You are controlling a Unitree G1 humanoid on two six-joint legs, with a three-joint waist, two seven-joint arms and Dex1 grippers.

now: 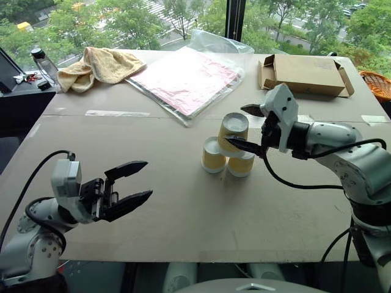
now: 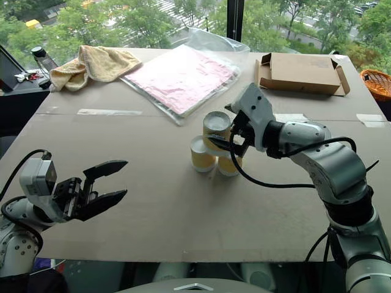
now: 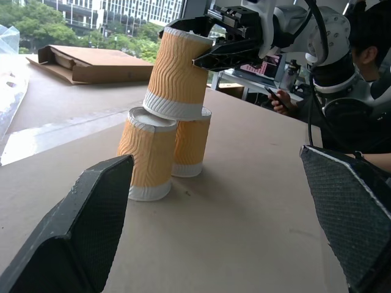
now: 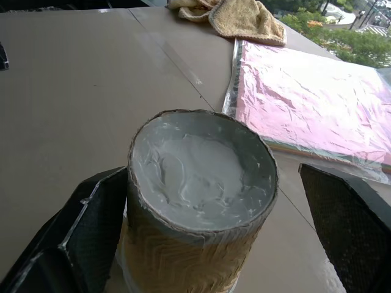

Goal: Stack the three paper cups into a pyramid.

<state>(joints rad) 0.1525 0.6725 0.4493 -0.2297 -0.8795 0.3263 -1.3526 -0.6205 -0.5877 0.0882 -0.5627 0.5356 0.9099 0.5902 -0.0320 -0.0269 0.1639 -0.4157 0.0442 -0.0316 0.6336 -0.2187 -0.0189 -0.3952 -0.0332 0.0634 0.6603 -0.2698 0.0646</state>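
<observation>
Two of the three paper cups (image 1: pixel 214 155) (image 1: pixel 241 165) stand upside down, side by side, in the middle of the table (image 1: pixel 183 226). A third tan ribbed cup (image 1: pixel 233 131) rests tilted on their white bases, forming the pyramid (image 3: pixel 168 116). My right gripper (image 1: pixel 237 125) straddles the top cup's upper end and is open. In the right wrist view one finger (image 4: pixel 91 226) lies against the cup's side (image 4: pixel 183 262), and the other finger (image 4: pixel 348 226) stands well apart. Near the table's front left, my left gripper (image 1: pixel 146 179) is open and holds nothing, pointing toward the cups.
A pink sheet in a plastic bag (image 1: pixel 186 79) lies behind the cups. A yellow towel (image 1: pixel 101 66) is at the far left, a flat cardboard box (image 1: pixel 305 74) at the far right, an orange basket (image 1: pixel 379 82) beyond it. A person (image 3: pixel 366 36) sits off to the right.
</observation>
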